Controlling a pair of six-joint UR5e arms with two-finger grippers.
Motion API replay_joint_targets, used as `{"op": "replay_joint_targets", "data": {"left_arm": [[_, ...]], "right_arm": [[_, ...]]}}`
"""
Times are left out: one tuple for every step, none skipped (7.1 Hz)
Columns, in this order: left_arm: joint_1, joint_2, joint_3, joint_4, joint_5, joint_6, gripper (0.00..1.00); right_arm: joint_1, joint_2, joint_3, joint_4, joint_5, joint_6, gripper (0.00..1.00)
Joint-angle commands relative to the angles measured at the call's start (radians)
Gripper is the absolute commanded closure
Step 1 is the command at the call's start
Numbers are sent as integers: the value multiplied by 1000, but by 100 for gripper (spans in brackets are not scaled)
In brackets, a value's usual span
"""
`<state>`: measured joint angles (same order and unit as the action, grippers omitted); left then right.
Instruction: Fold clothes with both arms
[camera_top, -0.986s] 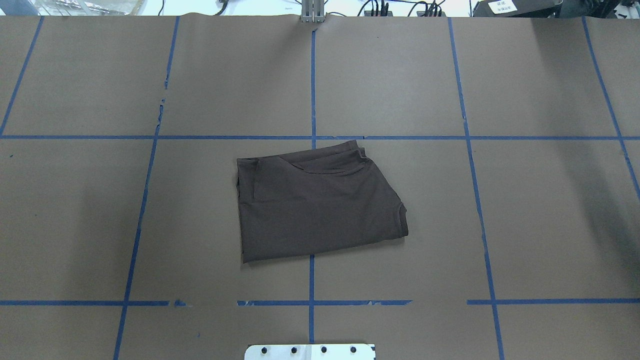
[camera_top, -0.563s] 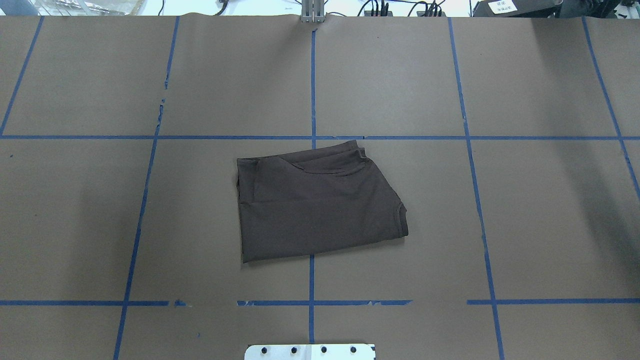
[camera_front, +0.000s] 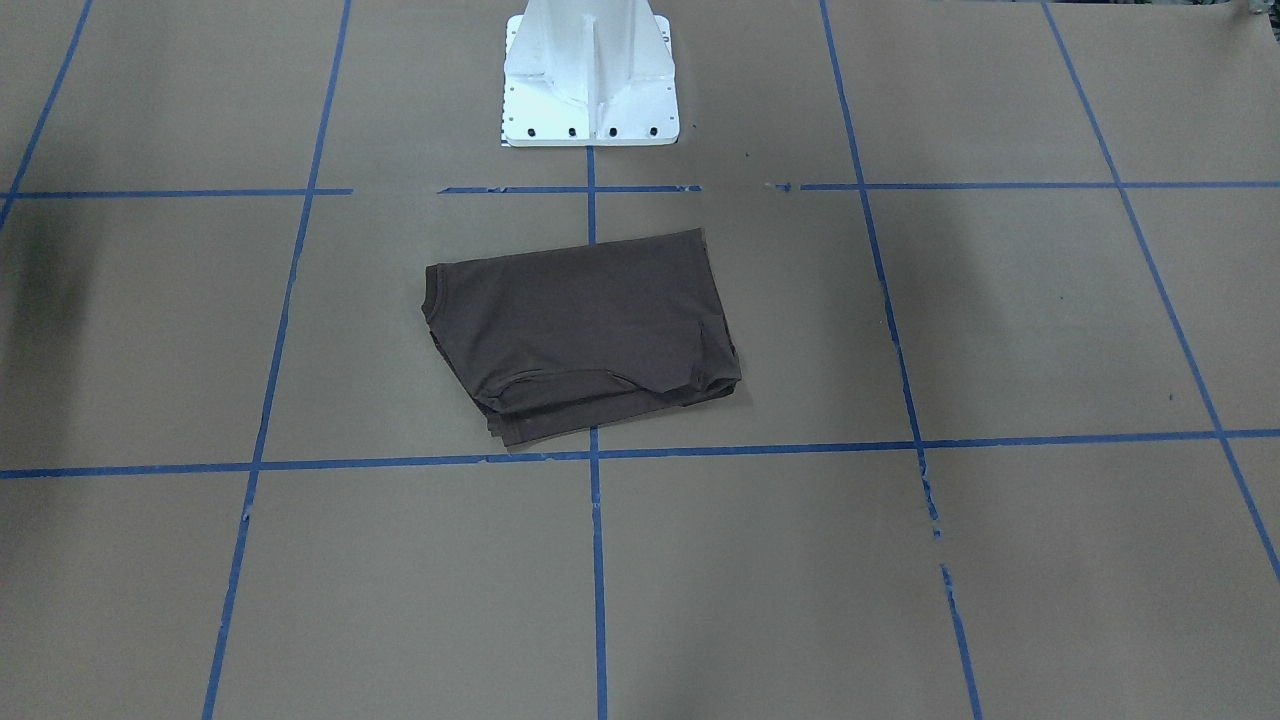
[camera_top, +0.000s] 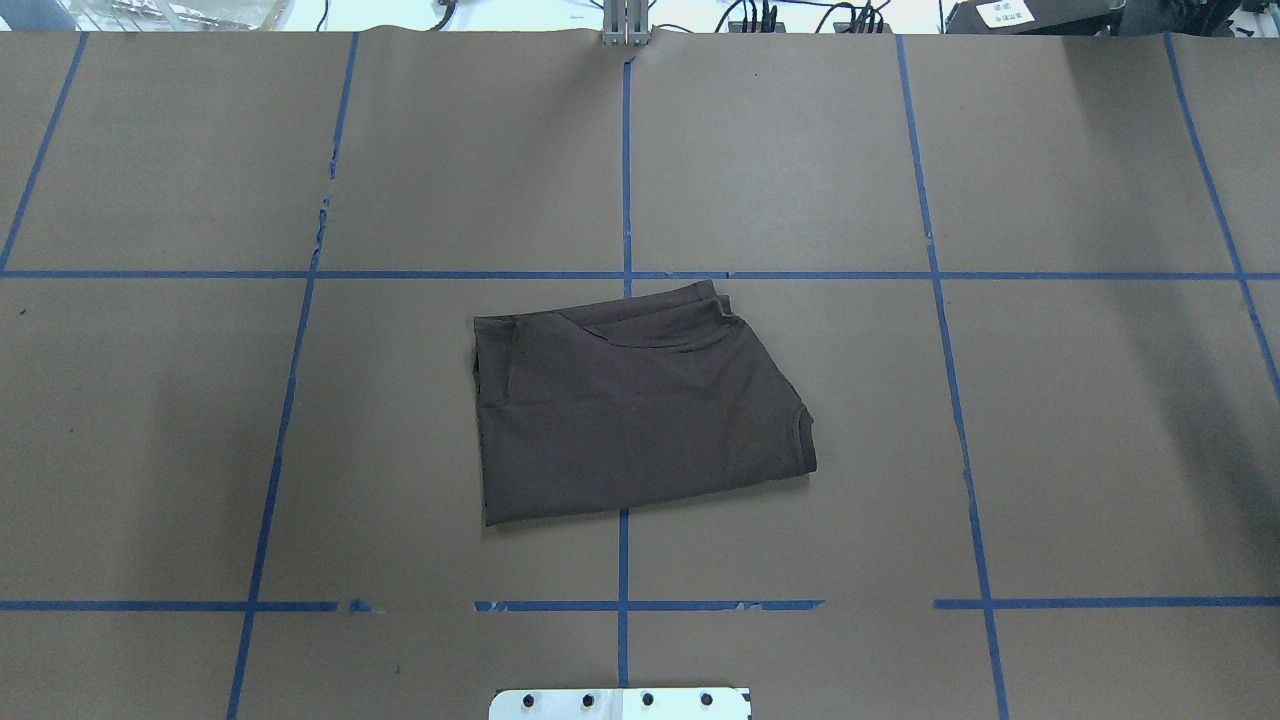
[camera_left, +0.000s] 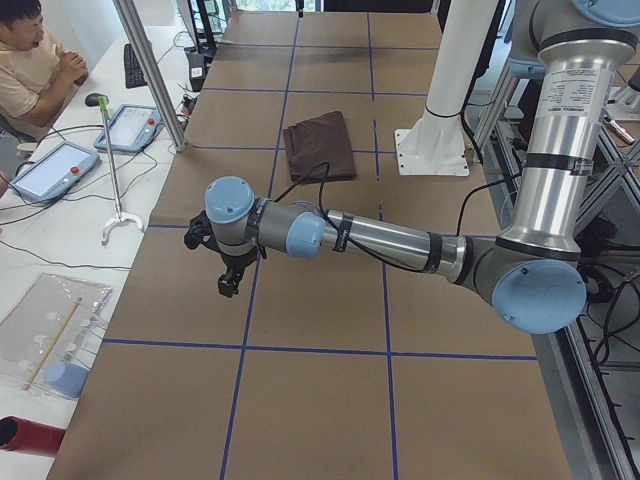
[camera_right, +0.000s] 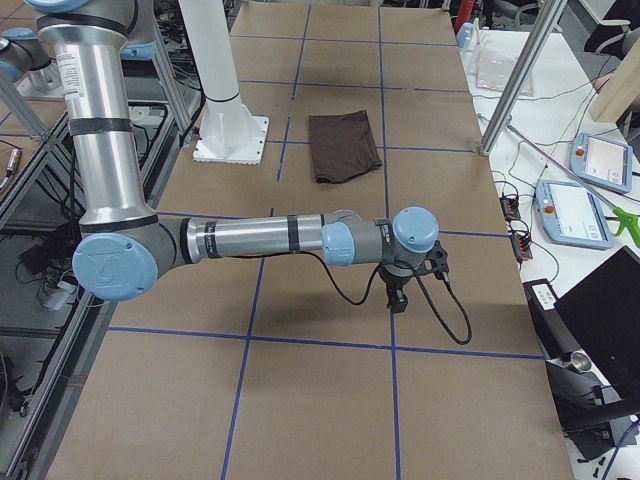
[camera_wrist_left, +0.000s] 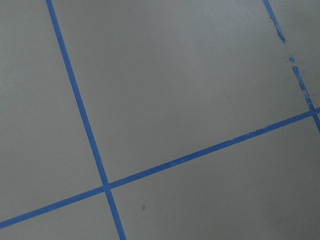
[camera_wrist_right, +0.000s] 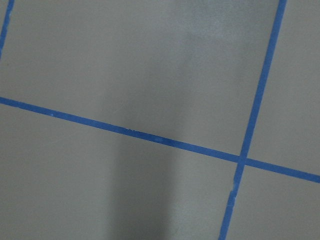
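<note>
Lying folded at table (camera_top: 900, 450) centre, just beyond pedestal (camera_front: 588, 70): T-shirt (camera_top: 630, 410). Soft, light, limp; pinch layered corners. Far out either side: left gripper (camera_left: 229, 287), right gripper (camera_right: 397, 302); whether jaws apart or together, cannot tell.

The T-shirt (camera_top: 640, 410) is soft, matt dark brown cloth with faint creases and a ribbed edge. The surface (camera_top: 1100, 450) is covered in matt, slightly wrinkled brown paper crossed by smooth blue tape lines (camera_top: 625, 150), frayed in places. The pedestal (camera_front: 590, 70) is white painted metal with a mild sheen, and the left arm (camera_left: 390, 240) and right arm (camera_right: 250, 238) show satin silver metal tubes with smooth, glossy light-blue joint caps.
</note>
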<state>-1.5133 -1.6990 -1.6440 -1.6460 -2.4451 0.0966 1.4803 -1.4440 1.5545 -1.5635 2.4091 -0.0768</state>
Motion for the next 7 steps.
{"op": "replay_joint_targets", "data": {"left_arm": [[4,2,4,3,5,-8,0],[2,22,10,6,35,-2,0],[2,30,13,9,41,-2,0],[-2,36,13,12,44,-2,0],[-5,48,13,14,44,-3,0],[-4,48,13,14,43,-6,0],[-5,51,15,17,40,-6,0]], "right_arm": [[2,-10,1,-6,-56,3,0],[6,-27,-2,-7,-50,5,0],[6,-32,-5,-7,-50,5,0],[9,-38,-5,-7,-48,6,0],[18,-38,-5,-7,-38,6,0],[24,-44,-5,-9,-10,5,0],[28,-53,-5,-7,2,5,0]]}}
